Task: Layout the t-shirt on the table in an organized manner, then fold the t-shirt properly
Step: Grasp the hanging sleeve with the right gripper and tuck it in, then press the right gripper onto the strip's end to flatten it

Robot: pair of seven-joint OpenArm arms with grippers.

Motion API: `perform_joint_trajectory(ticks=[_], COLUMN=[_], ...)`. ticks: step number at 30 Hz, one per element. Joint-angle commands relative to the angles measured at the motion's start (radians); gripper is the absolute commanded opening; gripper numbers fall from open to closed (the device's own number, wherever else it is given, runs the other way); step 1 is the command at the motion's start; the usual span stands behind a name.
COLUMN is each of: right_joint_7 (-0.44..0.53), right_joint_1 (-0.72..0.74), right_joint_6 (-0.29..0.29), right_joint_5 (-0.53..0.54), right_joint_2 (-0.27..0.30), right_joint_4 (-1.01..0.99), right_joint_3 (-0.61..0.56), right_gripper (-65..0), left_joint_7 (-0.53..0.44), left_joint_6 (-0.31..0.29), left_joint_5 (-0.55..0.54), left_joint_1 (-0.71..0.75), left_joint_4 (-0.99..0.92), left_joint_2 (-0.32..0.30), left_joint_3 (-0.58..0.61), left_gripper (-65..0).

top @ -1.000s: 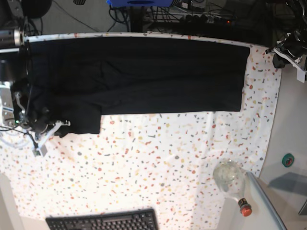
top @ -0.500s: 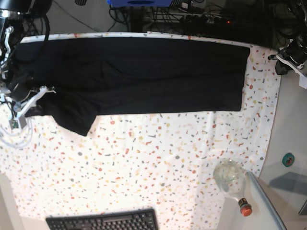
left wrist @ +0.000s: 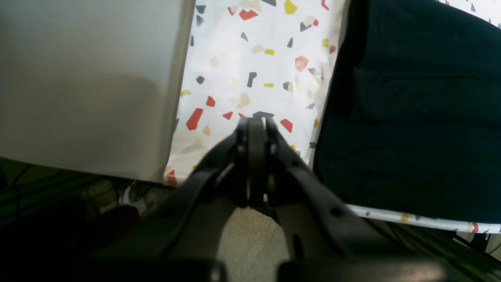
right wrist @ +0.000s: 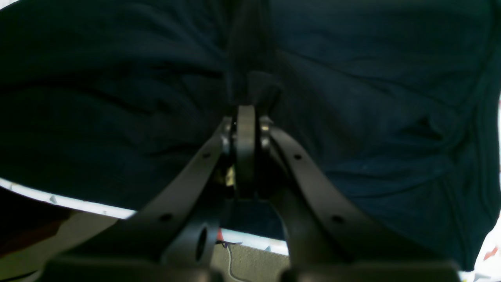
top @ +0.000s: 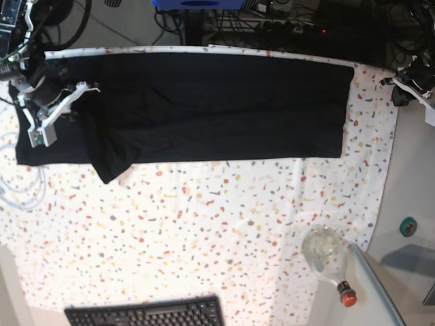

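**Right hand pinching the shirt's left end; left hand idle at the far right corner**

Your right hand (top: 81, 92) is clenched on a fold of the shirt (top: 217, 105), which lies in a long band along the far edge of the bench (top: 204, 238), one flap trailing nearward at the left. Your left hand (left wrist: 256, 117) is clenched on nothing, over bare bench just beside the shirt's right edge. Watch the pull: with only one end held, dragging could bunch the cloth or slide it off the far edge.
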Motion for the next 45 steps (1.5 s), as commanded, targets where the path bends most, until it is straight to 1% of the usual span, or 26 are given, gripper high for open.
perform_joint_trajectory(ticks=[1,8,13,17,19,22,26,30,33,35,36,38,41,43,45], right_joint_7=[0.013,0.016,0.018,0.02,0.02,0.018,0.012,0.01,0.01,0.012,0.012,0.012,0.012,0.012,0.018], right_joint_1=[-0.01,-0.091,-0.113,-0.102,-0.09,-0.085,-0.09,-0.102,-0.123,-0.142,-0.146,-0.152,-0.157,-0.168,-0.177], right_joint_6=[0.005,-0.002,-0.003,-0.003,-0.003,-0.003,0.005,0.005,0.005,0.005,0.005,0.005,0.005,0.005,0.005], right_joint_5=[0.011,0.01,0.01,0.01,0.01,0.01,0.01,0.008,0.008,0.01,0.01,0.01,0.01,0.01,0.016], right_joint_2=[0.0,-0.049,-0.1,-0.166,-0.18,-0.177,-0.175,-0.172,-0.131,-0.103,-0.1,-0.097,-0.092,-0.092,-0.095], right_joint_4=[0.032,0.066,0.066,0.067,0.072,0.073,0.073,0.073,0.079,0.092,0.098,0.107,0.122,0.138,0.147], right_joint_3=[0.004,0.014,0.015,0.093,0.13,0.146,0.135,0.086,0.026,-0.026,-0.043,-0.068,-0.069,-0.065,-0.026], right_gripper=[-65.0,-65.0,-65.0,-65.0,-65.0,-65.0,-65.0,-65.0,-65.0,-60.5,-58.2,-50.7,-40.5,-38.0,-38.0], left_joint_7=[-0.016,-0.016,-0.016,-0.016,-0.016,-0.016,-0.016,-0.016,-0.016,-0.016,-0.016,-0.016,-0.016,-0.016,-0.016], left_joint_6=[-0.008,-0.008,-0.008,-0.008,-0.008,-0.008,-0.008,-0.008,-0.008,-0.008,-0.008,-0.008,-0.008,-0.009,-0.009], left_joint_5=[-0.011,-0.011,-0.011,-0.011,-0.011,-0.011,-0.011,-0.011,-0.011,-0.011,-0.011,-0.011,-0.011,-0.011,-0.011], left_joint_1=[0.003,0.003,0.003,0.003,0.003,0.005,0.005,0.003,0.003,0.003,0.003,0.003,-0.007,-0.007,-0.007], left_joint_4=[0.014,0.014,0.014,0.014,0.014,0.014,0.012,0.012,0.012,0.012,0.01,-0.006,-0.023,-0.025,-0.031], left_joint_2=[-0.02,-0.02,-0.02,-0.02,-0.02,-0.02,-0.02,-0.02,-0.02,-0.02,-0.02,-0.02,-0.02,-0.02,-0.022], left_joint_3=[-0.007,-0.007,-0.007,-0.007,-0.007,-0.007,-0.007,-0.007,-0.007,-0.007,-0.007,-0.007,-0.007,-0.007,-0.012], left_gripper=[-65.0,-65.0,-65.0,-65.0,-65.0,-65.0,-65.0,-65.0,-65.0,-65.0,-65.0,-65.0,-65.0,-65.0,-65.0])
